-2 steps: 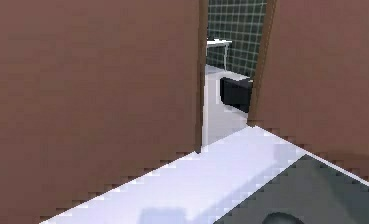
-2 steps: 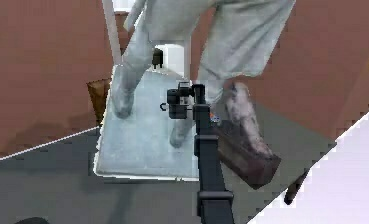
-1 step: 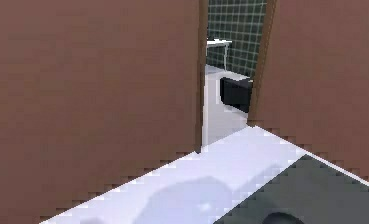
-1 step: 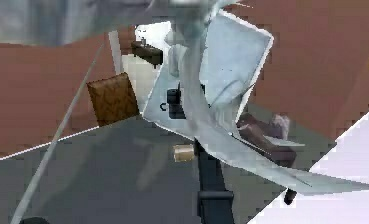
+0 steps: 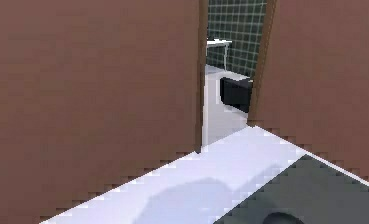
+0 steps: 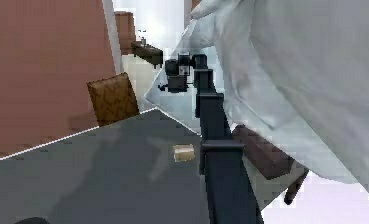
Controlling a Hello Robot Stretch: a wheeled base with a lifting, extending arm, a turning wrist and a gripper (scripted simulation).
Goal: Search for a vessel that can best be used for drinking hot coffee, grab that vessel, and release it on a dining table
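Forward view: you face a large brown wall (image 5: 92,90) that covers the left and middle. At its right edge stands a dark door frame (image 5: 202,90). Through the opening you see a green tiled wall (image 5: 237,20) and, below it, a black box-like object. Pale floor (image 5: 222,165) runs from the opening toward you.

Arm side view: the arm (image 6: 217,150), a dark square bar, rises from the bottom edge just right of the middle and reaches up and slightly left. At its far end sit two small white squares (image 6: 200,61), and left of them the dark fingers (image 6: 172,78). You cannot tell whether the fingers grip anything, since their tips are too small to make out.

A dark grey bench (image 6: 92,170) spreads across the lower left. On it, just beside the arm's left edge, rests a small tan cylinder (image 6: 183,151), well below the fingers in the picture. It is too small to say whether it is a mug.

A wooden chair (image 6: 113,98) stands at the bench's far edge. A second brown chair (image 6: 267,155) shows right of the arm. Another brown wall (image 6: 42,60) fills the upper left.
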